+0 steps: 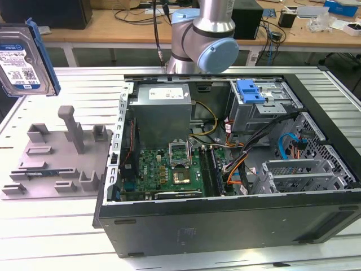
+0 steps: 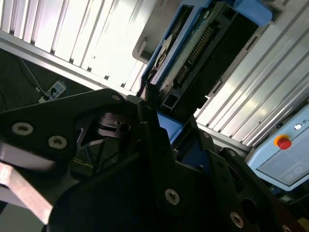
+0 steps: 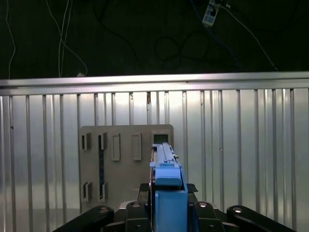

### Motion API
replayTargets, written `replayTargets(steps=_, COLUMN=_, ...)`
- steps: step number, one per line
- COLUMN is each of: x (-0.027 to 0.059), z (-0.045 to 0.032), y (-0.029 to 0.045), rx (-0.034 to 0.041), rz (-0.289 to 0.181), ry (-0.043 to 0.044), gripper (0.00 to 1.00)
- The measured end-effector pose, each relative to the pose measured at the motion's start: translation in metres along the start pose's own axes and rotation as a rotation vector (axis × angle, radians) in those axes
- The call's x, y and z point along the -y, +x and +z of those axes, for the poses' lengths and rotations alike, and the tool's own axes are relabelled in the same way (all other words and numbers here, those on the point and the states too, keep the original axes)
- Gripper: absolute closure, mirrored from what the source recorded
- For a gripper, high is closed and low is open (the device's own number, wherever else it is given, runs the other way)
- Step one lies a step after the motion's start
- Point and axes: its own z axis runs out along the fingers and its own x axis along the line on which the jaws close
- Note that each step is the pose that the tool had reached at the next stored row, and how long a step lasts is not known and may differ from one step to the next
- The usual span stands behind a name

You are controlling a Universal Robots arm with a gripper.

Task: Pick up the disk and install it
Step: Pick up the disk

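The disk (image 1: 21,59), a silver-grey drive with a white-and-blue label in a bright blue carrier, hangs upright in the air at the exterior view's far left, above the grey fixture plate (image 1: 56,161). In the first wrist view I look along the disk's thin edge (image 3: 165,155), and my gripper (image 3: 167,205) is shut on its blue carrier. The second wrist view shows the same grip (image 2: 159,126) from the side, with the disk's connector edge (image 2: 198,53) lit against the slatted table. The open computer case (image 1: 186,226) lies to the right in the exterior view.
Inside the case are a grey power-supply box (image 1: 161,110), the green motherboard (image 1: 169,169), cables and a drive cage with a blue plastic tab (image 1: 251,90). The arm's joint (image 1: 203,34) stands behind the case. The fixture plate (image 3: 123,159) has posts and slots.
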Motion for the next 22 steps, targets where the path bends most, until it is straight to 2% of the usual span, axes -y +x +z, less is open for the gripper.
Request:
replayTargets(steps=3, x=0.0000, z=-0.0040, y=0.0001, rx=0.0005, rz=0.000, ry=-0.0002, gripper=0.64)
replayTargets(steps=7, x=0.0000, z=-0.0158, y=0.0006, rx=0.0008, rz=0.000, ry=0.0000, gripper=0.64)
replayTargets(steps=10, x=0.0023, z=-0.0216, y=0.0017, rx=0.0008, rz=0.000, ry=0.0000, gripper=0.64)
replayTargets(steps=13, x=0.0111, z=-0.0294, y=0.0075, rx=0.0019, rz=0.000, ry=-0.0002, gripper=0.64)
replayTargets(steps=15, x=0.0173, z=-0.0308, y=0.0114, rx=0.0035, rz=0.000, ry=0.0000, gripper=0.64)
replayTargets(steps=17, x=0.0294, z=-0.0329, y=0.0187, rx=0.0056, rz=0.000, ry=-0.0002, gripper=0.64)
replayTargets(steps=22, x=0.0495, z=-0.0359, y=0.0312, rx=0.0088, rz=0.000, ry=-0.0003, gripper=0.64)
